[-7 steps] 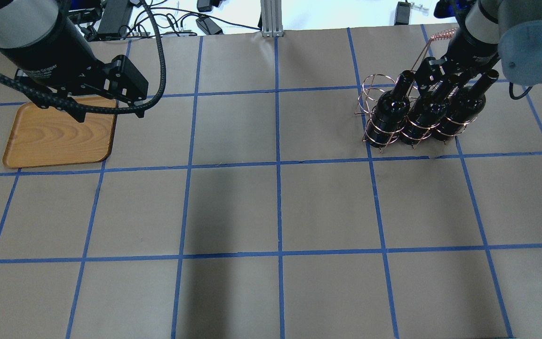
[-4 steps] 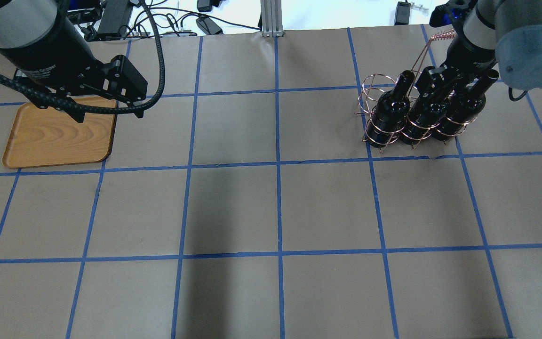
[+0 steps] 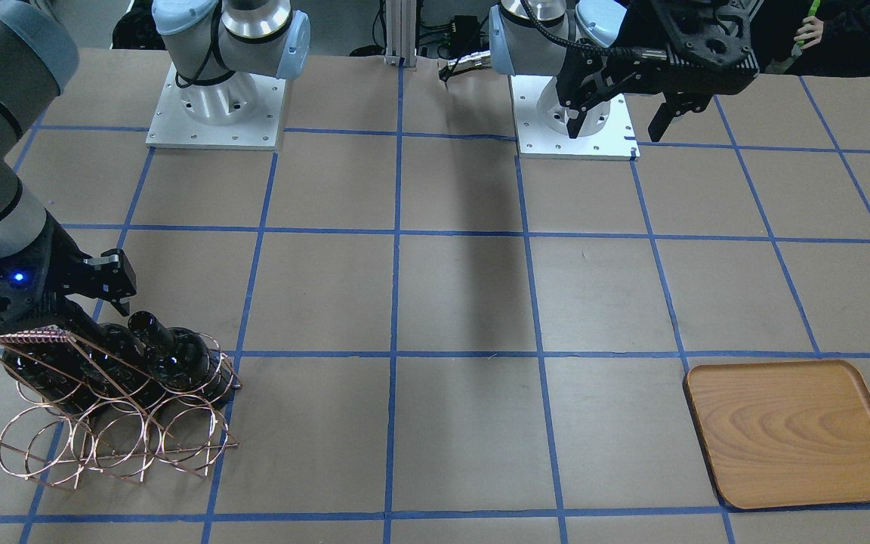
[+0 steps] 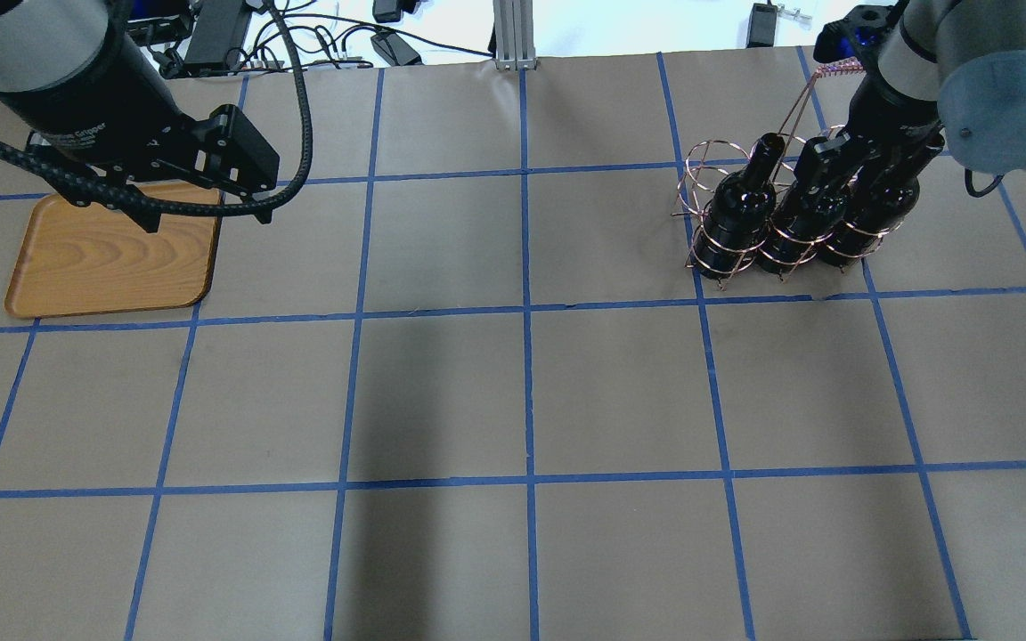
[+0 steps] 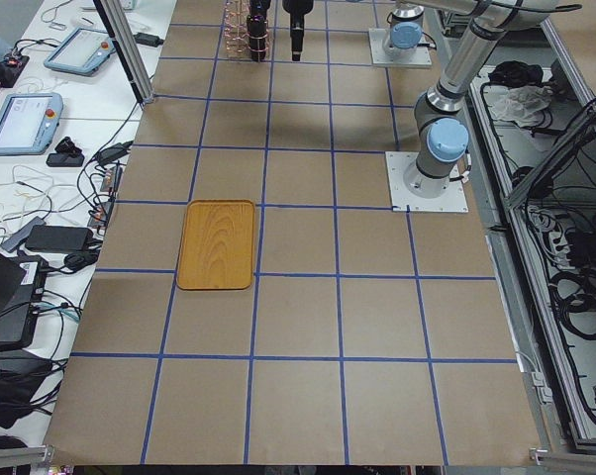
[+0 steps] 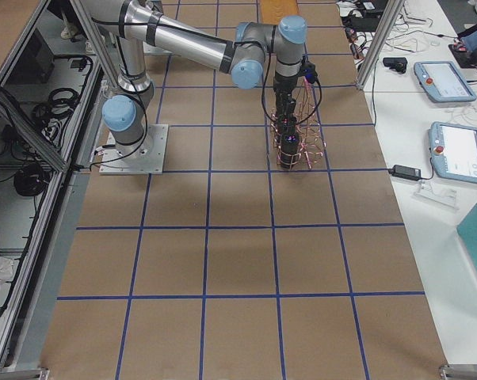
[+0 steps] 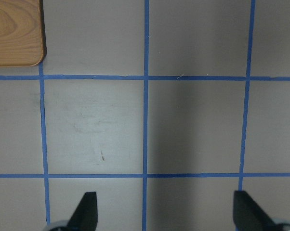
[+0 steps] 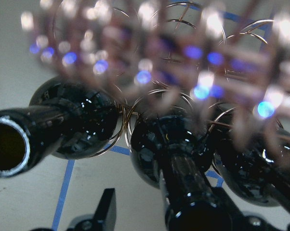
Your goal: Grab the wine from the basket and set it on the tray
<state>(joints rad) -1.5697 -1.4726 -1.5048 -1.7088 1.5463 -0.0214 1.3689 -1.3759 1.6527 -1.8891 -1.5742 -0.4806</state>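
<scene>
Over the basket [image 3: 110, 446], in the row of loops nearer the robot, the right gripper [image 8: 181, 219] sits low on the middle of three dark bottles. This wine [image 4: 793, 223] stands tilted in its loop, and its neck runs up between the fingers [image 8: 106, 207]. The fingers are spread, with a gap showing between the one clear finger and the glass, so nothing is clamped. The left-hand bottle [image 8: 72, 125] and the right-hand bottle [image 8: 251, 163] press close on either side of the wine.

A second ago the right gripper stood higher and further back, with the neck of the right-hand bottle showing clear; now it is slightly lower, and that neck still shows. The left gripper [image 3: 616, 121], the tray [image 4: 112, 258] and the basket have not shifted.

The basket's coiled handle rises just beside the right wrist, and its outer row of loops, away from the robot, holds no bottles. From the basket, bare table [image 4: 522, 392] runs all the way to the tray, well apart at the other end. The left gripper hangs above bare table on the robot's side of the tray, fingers wide and holding nothing.
</scene>
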